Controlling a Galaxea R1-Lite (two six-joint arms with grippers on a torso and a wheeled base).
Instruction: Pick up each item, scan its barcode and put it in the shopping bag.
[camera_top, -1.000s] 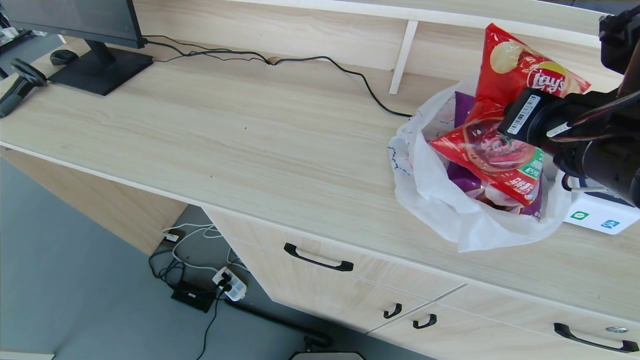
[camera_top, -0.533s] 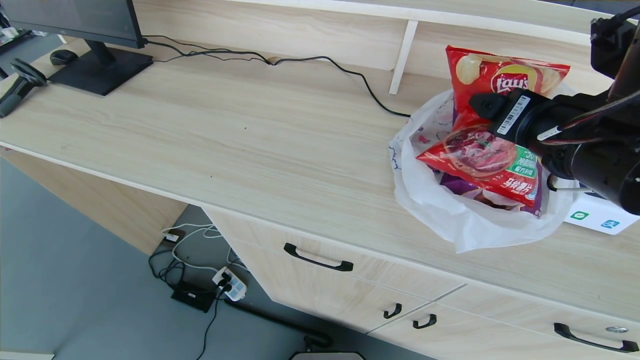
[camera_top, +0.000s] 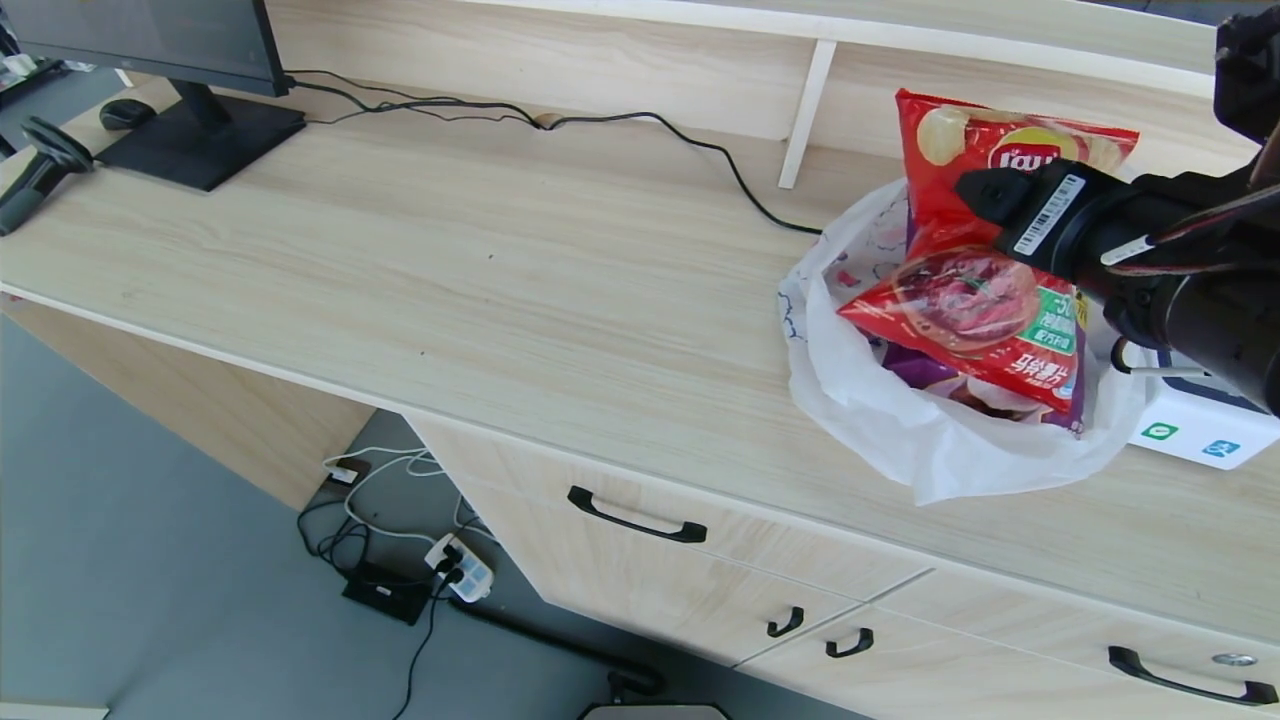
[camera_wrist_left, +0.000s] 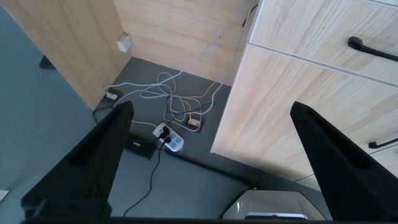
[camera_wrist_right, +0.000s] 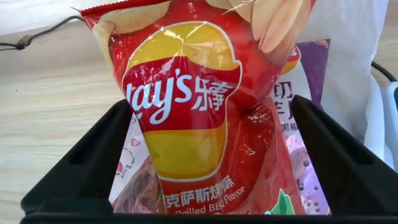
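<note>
Dropped from its raised tilt, the crisp bag (camera_top: 950, 190) now stands upright in the shopping bag (camera_top: 870, 400), and the right gripper (camera_wrist_right: 211, 109) straddles it with fingers spread wide, probably released. Handheld scanner (camera_top: 38, 165) and monitor (camera_top: 150, 40) sit far left; a cable (camera_top: 700, 145) runs up to the bag; packed snacks (camera_top: 975, 325) keep it propped high.

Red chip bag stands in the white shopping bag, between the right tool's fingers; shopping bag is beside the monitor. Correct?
No. The head view shows the shopping bag at the counter's right end, next to a white box, far from the monitor at the left end. The rest holds: the red chip bag stands in it, between the right tool's fingers.
</note>
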